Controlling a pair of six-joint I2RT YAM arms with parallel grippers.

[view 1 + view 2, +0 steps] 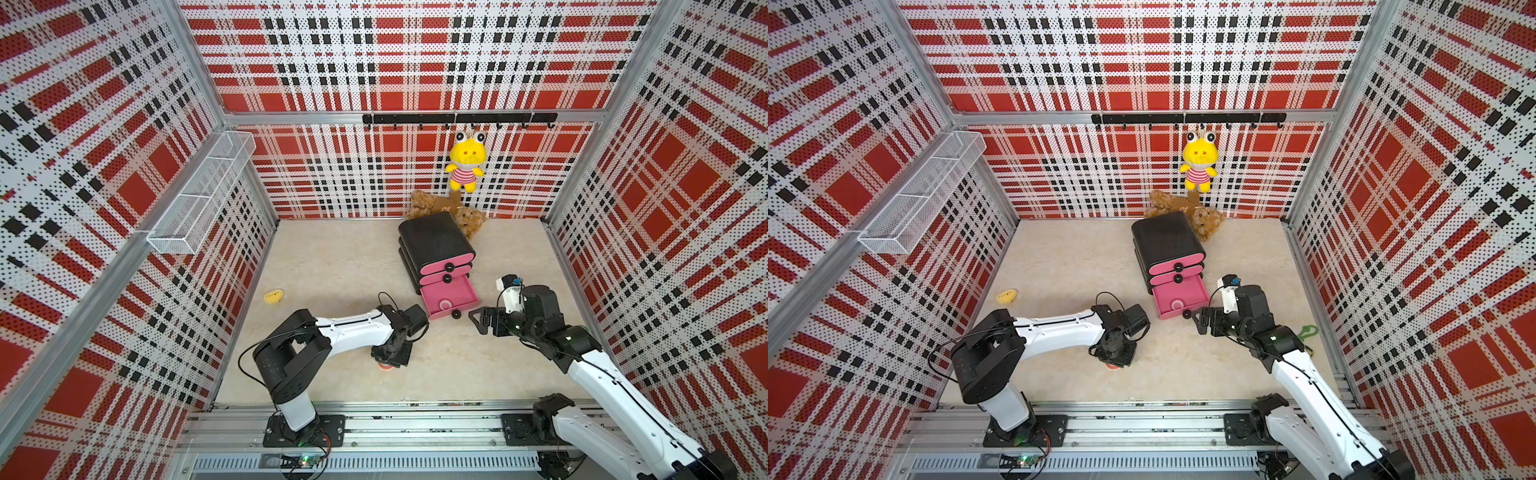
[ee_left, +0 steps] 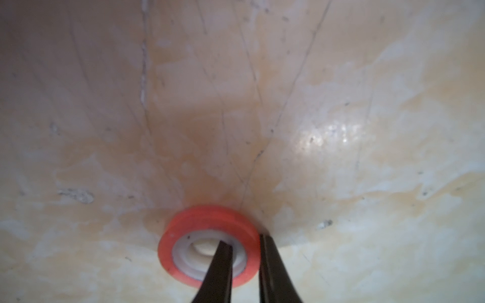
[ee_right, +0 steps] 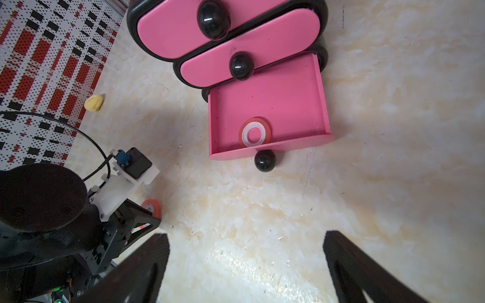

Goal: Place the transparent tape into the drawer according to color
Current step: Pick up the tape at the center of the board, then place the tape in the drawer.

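**Left gripper** (image 2: 244,240): my jaws are drawn in tight on the red tape ring (image 2: 207,215). One finger (image 2: 220,267) stands inside the pale core and the other outside the red rim, so the ring's wall is pinched between them. In both top views the ring peeks out beneath my left wrist at lower centre of the frame, at the marbled tabletop (image 1: 332,266). I cannot tell whether it rests on the surface or hangs just clear.

**Right gripper** (image 3: 246,234): my jaws are spread wide with nothing between them. In both top views it sits right of centre, just beside the knob (image 1: 456,314) of the bottom drawer (image 1: 451,291).

**Black cabinet** (image 1: 434,239), centre of frame: the bottom drawer stands open and the upper two drawers (image 3: 275,44) are closed flush. A second red tape ring (image 3: 246,137) lies flat inside the open drawer, close behind its front wall.

**Yellow toy** (image 1: 274,296): it lies left of centre beside the side wall, well apart from both arms.
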